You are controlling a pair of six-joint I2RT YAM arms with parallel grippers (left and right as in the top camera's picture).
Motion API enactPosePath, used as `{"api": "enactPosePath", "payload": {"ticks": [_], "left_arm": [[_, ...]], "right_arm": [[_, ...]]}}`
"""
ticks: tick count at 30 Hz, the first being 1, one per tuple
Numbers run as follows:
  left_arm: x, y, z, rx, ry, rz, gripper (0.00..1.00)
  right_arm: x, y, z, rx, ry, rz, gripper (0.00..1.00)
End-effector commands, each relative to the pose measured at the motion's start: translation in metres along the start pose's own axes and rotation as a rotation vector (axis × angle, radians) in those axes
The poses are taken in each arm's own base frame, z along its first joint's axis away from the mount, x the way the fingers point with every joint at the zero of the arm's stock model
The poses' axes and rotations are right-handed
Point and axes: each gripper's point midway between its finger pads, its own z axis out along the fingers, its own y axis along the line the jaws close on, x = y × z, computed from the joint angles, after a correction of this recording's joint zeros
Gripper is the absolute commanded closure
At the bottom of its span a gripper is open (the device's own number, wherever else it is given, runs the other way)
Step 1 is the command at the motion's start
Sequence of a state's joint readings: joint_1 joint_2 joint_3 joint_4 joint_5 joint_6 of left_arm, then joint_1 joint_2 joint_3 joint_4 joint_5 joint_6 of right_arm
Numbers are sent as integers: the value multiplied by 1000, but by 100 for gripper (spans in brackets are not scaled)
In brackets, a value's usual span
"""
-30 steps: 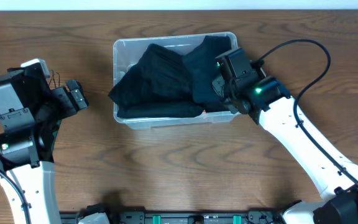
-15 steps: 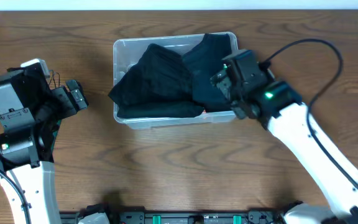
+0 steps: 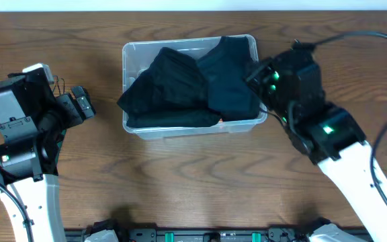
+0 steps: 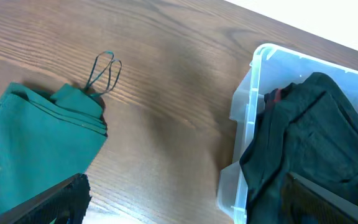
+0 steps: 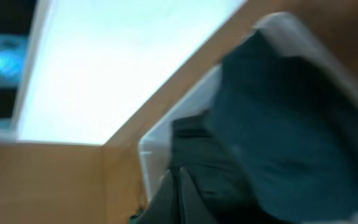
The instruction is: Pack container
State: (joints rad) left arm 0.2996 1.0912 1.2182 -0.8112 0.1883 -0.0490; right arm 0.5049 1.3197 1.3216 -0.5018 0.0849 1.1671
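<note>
The clear container [image 3: 180, 130] sits at the table's back middle, filled with dark folded garments [image 3: 180, 87]. One garment drapes over its left rim. My right gripper [image 3: 254, 72] hovers just off the container's right end with its fingers pressed together and nothing between them. In the blurred right wrist view the shut fingertips [image 5: 180, 186] point at the container's wall [image 5: 151, 149] and the dark garments [image 5: 291, 137]. My left gripper [image 3: 82, 104] stands open well left of the container. Its view shows the container's corner [image 4: 244, 112] and the garments [image 4: 316, 137].
A folded green cloth [image 4: 36, 143] lies on the wood under my left gripper [image 4: 185, 211], with a thin wire loop [image 4: 104, 71] beside it. Bare wooden table lies between the cloth and the container.
My right gripper has risen from inside the container, leaving the dark garment there, and its jaws have closed. The left arm has not moved.
</note>
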Motion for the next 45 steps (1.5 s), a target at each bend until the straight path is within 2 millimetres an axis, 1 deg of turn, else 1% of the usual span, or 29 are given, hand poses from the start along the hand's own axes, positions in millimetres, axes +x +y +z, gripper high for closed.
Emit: {"api": "enactPosePath", "payload": {"ticks": [1,5,8,10,14,18,21,23,25,28,30,32,33,35,37,39,40,41,43,45], "left_arm": [[-4,-1,-4,8,-11,-3,2],[-4,-1,-4,8,-11,-3,2],[-4,-1,-4,8,-11,-3,2],[-4,-1,-4,8,-11,-3,2],[-4,-1,-4,8,-11,-3,2],[-4,-1,-4,8,-11,-3,2],[-4,-1,-4,8,-11,-3,2],[-4,-1,-4,8,-11,-3,2],[-4,-1,-4,8,-11,-3,2],[-4,-1,-4,8,-11,-3,2],[-4,-1,-4,8,-11,-3,2],[-4,-1,-4,8,-11,-3,2],[-4,-1,-4,8,-11,-3,2],[-4,-1,-4,8,-11,-3,2],[-4,-1,-4,8,-11,-3,2],[-4,-1,-4,8,-11,-3,2],[-4,-1,-4,8,-11,-3,2],[-4,-1,-4,8,-11,-3,2],[-4,-1,-4,8,-11,-3,2],[-4,-1,-4,8,-11,-3,2]], "right_arm": [[22,-9,37,-21,121,-54,99],[26,-29,69,-1,130,-3,99],[31,-35,88,-42,162,11,99],[33,-45,101,-36,172,27,99],[46,-75,126,44,207,35,99],[67,-108,151,126,270,57,99],[79,-128,162,171,318,89,99],[81,-135,165,191,324,107,99],[81,-139,164,205,323,109,99],[78,-134,162,192,317,109,99],[73,-124,157,162,309,103,99],[63,-101,148,82,291,32,99],[52,-84,137,29,261,-35,99],[31,-61,114,-24,189,-112,99],[9,-46,84,-44,117,-149,99],[-9,-40,51,-49,71,-208,99],[-15,-43,36,-34,61,-238,99],[-21,-51,22,-1,55,-254,99],[-33,-82,-10,124,39,-276,99],[-39,-113,-40,239,48,-292,99]]}}
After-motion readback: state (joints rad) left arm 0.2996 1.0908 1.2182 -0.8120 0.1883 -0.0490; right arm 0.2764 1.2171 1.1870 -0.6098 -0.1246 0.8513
